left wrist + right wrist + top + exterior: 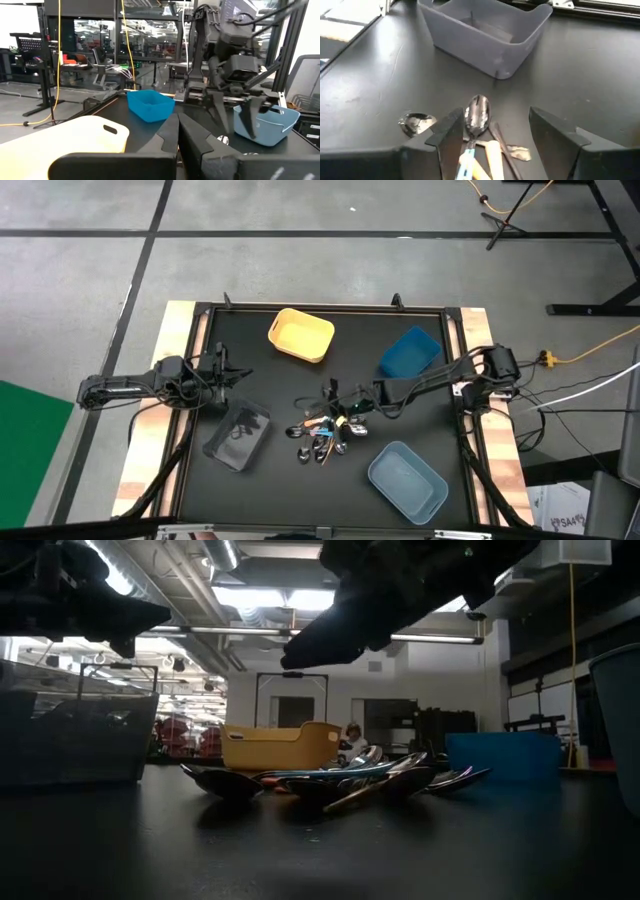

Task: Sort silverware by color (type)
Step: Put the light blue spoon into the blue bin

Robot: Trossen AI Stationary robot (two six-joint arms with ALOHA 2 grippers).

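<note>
The silverware (325, 435) lies in a loose pile on the black mat near the table's middle, seen in the low view as a heap of spoons (340, 780). My right gripper (328, 394) hangs open above the pile's far side and touches nothing. In its wrist view the gripper (502, 142) stands over a silver spoon (477, 116) and several light handles, with another spoon bowl (415, 123) off to one side. My left gripper (228, 376) waits shut at the table's left, its fingers (177, 137) together.
Four bins ring the pile: a yellow bin (300, 336) at the far middle, a blue bin (410, 352) at the far right, a grey-blue bin (407, 478) at the near right, and a clear bin (238, 434) at the near left, the bin beyond the pile (485, 32) in the right wrist view.
</note>
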